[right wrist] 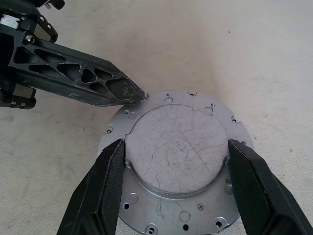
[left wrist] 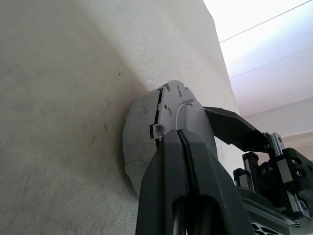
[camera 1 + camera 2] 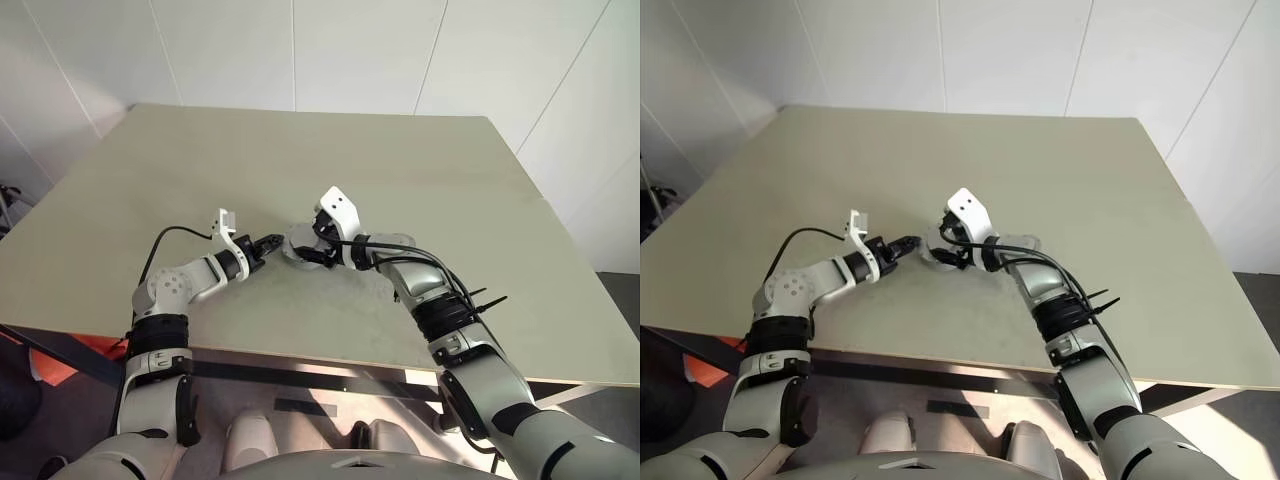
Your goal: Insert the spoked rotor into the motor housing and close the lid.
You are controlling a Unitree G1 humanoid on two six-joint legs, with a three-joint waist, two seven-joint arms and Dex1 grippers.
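On the pale beige counter (image 3: 420, 170), the round silver-grey metal lid (image 1: 178, 147) sits on the motor housing, gripped across its raised centre by the right pincer (image 1: 175, 188); the closed left pincer (image 1: 139, 95) touches its rim at 10 o'clock, so only final seating appears left.

Scratched silver lid (image 1: 176, 147), beige table (image 3: 300, 150)

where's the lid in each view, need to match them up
Left eye view: lid at table centre, between the two grippers.
Right eye view: same spot, mid-table between the arms.
Left wrist view: seen edge-on, just past the shut left gripper.
Right wrist view: round silver face between the right gripper's jaws.
Shared landmark: the left gripper's tip at the lid's rim.
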